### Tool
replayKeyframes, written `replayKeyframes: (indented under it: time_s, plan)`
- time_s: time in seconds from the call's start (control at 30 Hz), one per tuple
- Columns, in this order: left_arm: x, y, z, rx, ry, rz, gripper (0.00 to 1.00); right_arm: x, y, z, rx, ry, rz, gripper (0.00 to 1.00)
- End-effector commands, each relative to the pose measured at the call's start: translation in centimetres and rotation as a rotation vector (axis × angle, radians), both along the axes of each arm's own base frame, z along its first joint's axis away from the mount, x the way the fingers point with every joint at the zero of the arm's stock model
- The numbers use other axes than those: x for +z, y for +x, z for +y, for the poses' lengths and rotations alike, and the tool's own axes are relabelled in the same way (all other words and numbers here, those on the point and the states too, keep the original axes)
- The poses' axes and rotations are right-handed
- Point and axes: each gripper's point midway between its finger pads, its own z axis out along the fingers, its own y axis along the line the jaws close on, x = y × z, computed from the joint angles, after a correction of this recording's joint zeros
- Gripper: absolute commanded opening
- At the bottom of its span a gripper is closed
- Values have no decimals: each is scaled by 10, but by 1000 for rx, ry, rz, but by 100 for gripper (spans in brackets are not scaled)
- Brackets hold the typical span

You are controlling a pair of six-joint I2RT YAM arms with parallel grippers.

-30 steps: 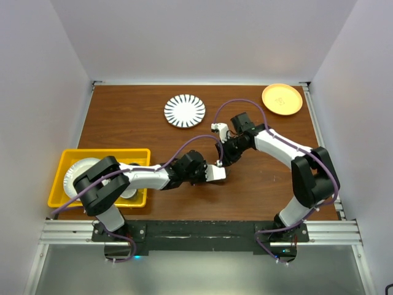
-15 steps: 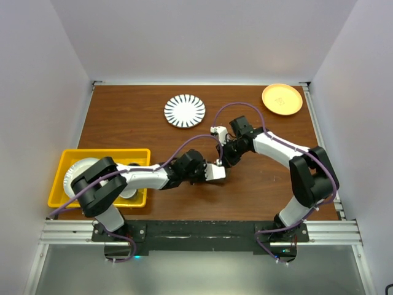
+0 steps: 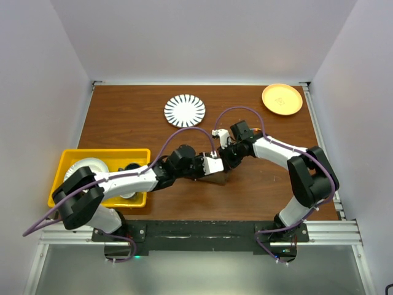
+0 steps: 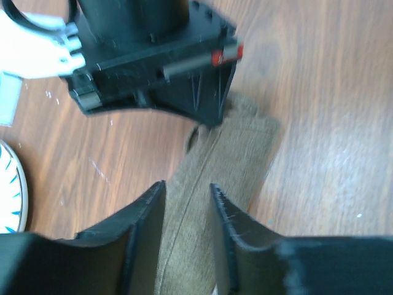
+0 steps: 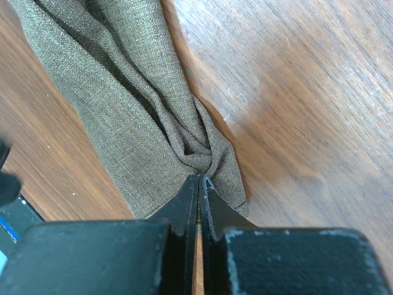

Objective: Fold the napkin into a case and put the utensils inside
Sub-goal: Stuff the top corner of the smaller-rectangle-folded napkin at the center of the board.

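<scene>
**A:** Two hands meet over one napkin [image 5: 123, 92]. Which step is this?

**B:** The folding, and early in it by my reckoning. The cloth is a rumpled, narrow strip lying on the desk [image 3: 123, 123], not yet a neat pocket. I can make out no cutlery in any view.

**A:** What has the right hand [image 5: 198, 179] got?

**B:** Its fingers are pressed tight together, with a gathered bunch of the cloth's end caught at their very tips. The rest of the strip runs away ahead of that hand and off to its left, flat on the wood.

**A:** And the left hand [image 4: 187, 187]?

**B:** Partly open. Its two fingers stand apart, both held above the strip. The cloth passes below them and on ahead to where the right hand comes down on the far end. The fingers look clear of the cloth, with no pinch on it.

**A:** So what does the next move call for?

**B:** I'd say the bunched end wants spreading flat before any crease is laid. One hand would pin an end while the other draws the cloth out, low and gently. A hard pull would likely drag the whole strip along the desk rather than open it.
</scene>
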Motion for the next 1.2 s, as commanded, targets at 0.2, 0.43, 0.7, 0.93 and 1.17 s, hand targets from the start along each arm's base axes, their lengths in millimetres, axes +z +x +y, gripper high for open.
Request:
replayKeyframes:
  time_s: [0.2,0.43,0.7,0.93,1.17]
  plan:
    - [4,0,-27,-97,-125,-76,1,9,13,5,-36,25,-56,0]
    - [-27,0,-43,-157,-76,-89,0,12,11,6,-46,36,-53,0]
    - [-64,6,-37,-131,39,-50,0,34,8,10,-42,69,-36,10]
    - [-72,-2,-31,-152,61,-33,0,57,27,4,-100,33,-99,15]
    - [-74,-2,-32,-152,63,-25,0,34,25,-4,-90,-53,-43,11]
